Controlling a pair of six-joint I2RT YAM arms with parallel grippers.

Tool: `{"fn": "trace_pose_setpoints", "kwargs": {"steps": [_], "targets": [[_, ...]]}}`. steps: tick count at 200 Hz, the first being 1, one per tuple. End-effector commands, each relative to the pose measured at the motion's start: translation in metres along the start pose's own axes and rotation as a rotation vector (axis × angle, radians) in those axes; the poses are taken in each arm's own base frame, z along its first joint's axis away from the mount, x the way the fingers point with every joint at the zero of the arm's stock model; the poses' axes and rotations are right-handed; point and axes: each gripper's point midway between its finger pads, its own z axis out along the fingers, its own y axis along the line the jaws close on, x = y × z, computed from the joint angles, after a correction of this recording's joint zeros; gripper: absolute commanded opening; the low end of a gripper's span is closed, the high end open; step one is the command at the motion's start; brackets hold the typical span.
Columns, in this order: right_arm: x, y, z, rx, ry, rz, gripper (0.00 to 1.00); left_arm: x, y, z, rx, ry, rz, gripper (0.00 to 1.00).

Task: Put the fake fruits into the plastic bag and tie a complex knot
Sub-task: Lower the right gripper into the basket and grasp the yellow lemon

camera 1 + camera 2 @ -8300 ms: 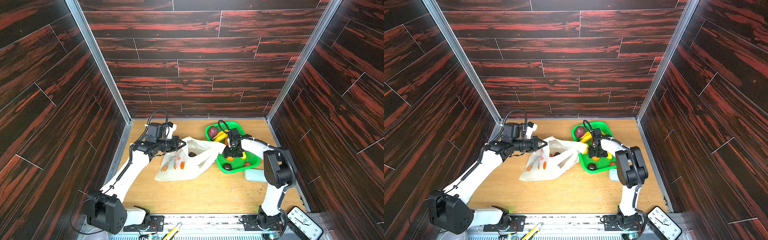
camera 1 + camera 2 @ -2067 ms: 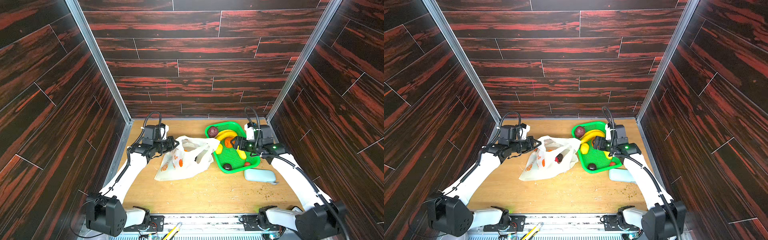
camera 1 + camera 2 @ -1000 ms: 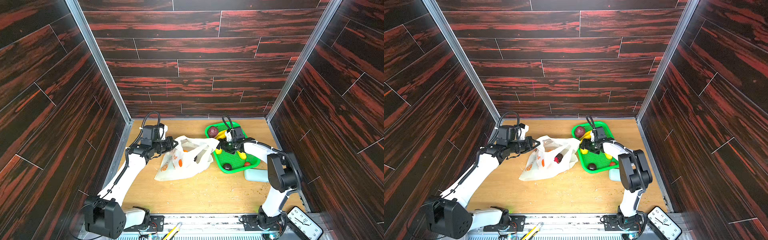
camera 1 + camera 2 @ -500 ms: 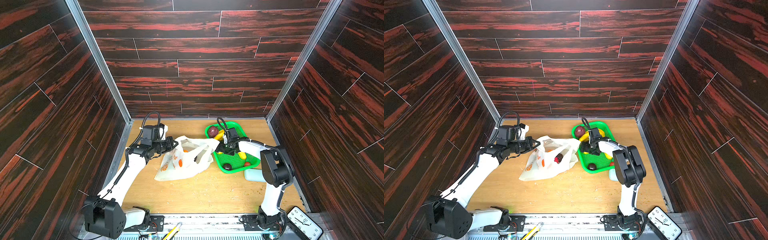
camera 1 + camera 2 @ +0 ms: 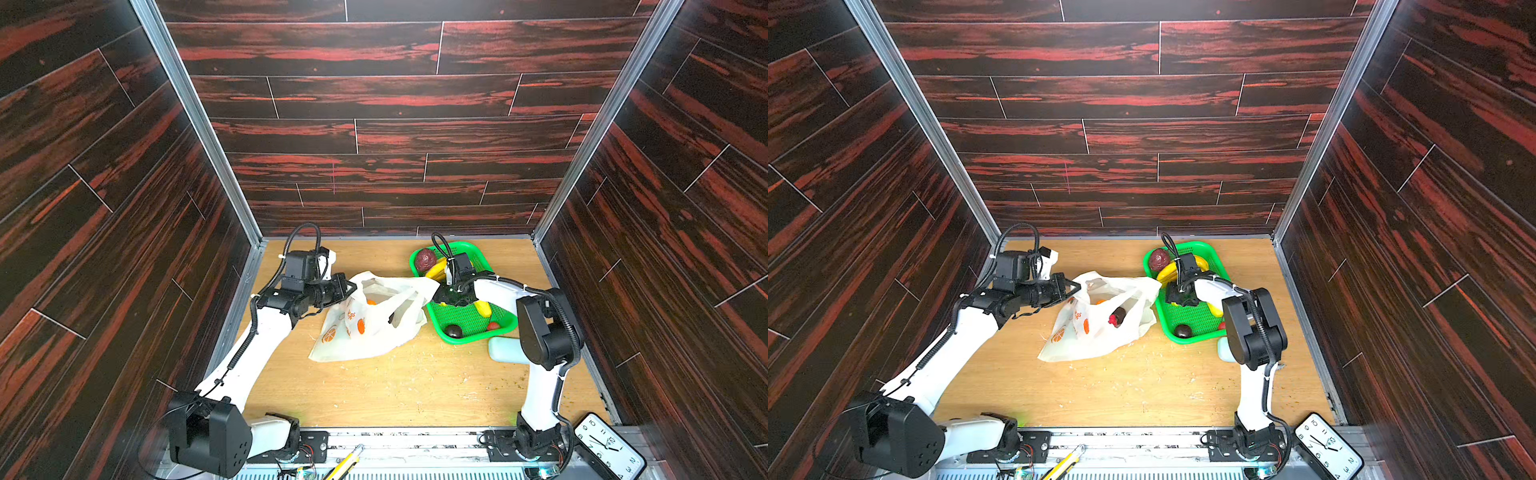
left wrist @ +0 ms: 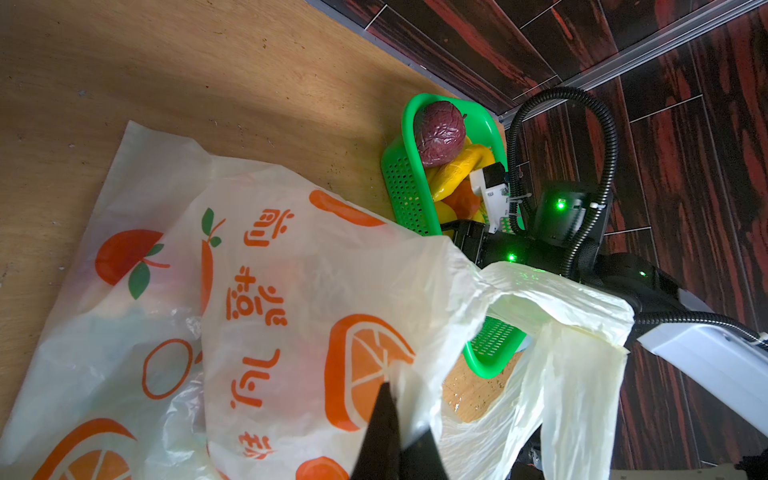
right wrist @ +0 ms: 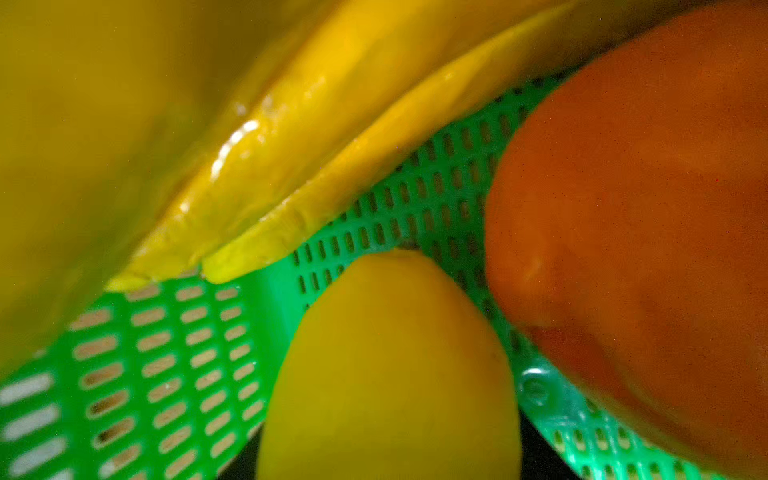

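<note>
The plastic bag [image 5: 374, 328] lies on the wooden floor with its mouth toward the green basket [image 5: 469, 338]. My left gripper [image 5: 351, 289] is shut on the bag's rim, and its black fingers [image 6: 395, 436] pinch the film. Through the mouth I see an orange [image 5: 371, 302], a dark fruit and a red one [image 5: 1117, 318]. My right gripper [image 5: 451, 297] is down in the basket beside the bananas [image 5: 436, 269]. A lemon [image 7: 386, 374] sits between its dark fingers [image 7: 241, 463], which lie against its sides. A purple ball [image 5: 424, 259], a dark ball [image 5: 453, 331] and a strawberry [image 5: 493, 325] are in the basket.
A pale blue pouch [image 5: 503, 351] lies against the basket's near edge, under the right arm. An orange fruit [image 7: 644, 208] crowds the lemon in the basket. A clock [image 5: 604, 444] and a yellow cutter [image 5: 345, 465] rest on the front rail. Dark wood walls close three sides.
My right gripper has swung into the basket's bag-side end, dropped among the fruit and narrowed its jaws round the lemon. The left gripper keeps its hold on the bag.
</note>
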Motion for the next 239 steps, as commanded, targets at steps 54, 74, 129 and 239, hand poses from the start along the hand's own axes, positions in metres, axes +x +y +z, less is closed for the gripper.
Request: {"fn": "trace_pose_setpoints", "kwargs": {"steps": [54, 74, 129, 239], "targets": [[0.006, -0.001, -0.029, 0.007, -0.030, -0.006, 0.43, 0.005, 0.003, -0.001, -0.001, 0.018, 0.001, 0.00], [0.004, -0.001, -0.044, 0.008, -0.058, -0.007, 0.43, 0.005, 0.002, 0.000, 0.003, 0.018, 0.000, 0.00], [0.004, -0.003, -0.095, 0.014, -0.128, -0.006, 0.42, 0.003, 0.001, 0.000, 0.012, 0.015, 0.002, 0.00], [-0.022, 0.055, -0.250, -0.160, -0.329, -0.088, 0.39, 0.000, -0.006, 0.005, 0.053, 0.026, -0.002, 0.00]]}}
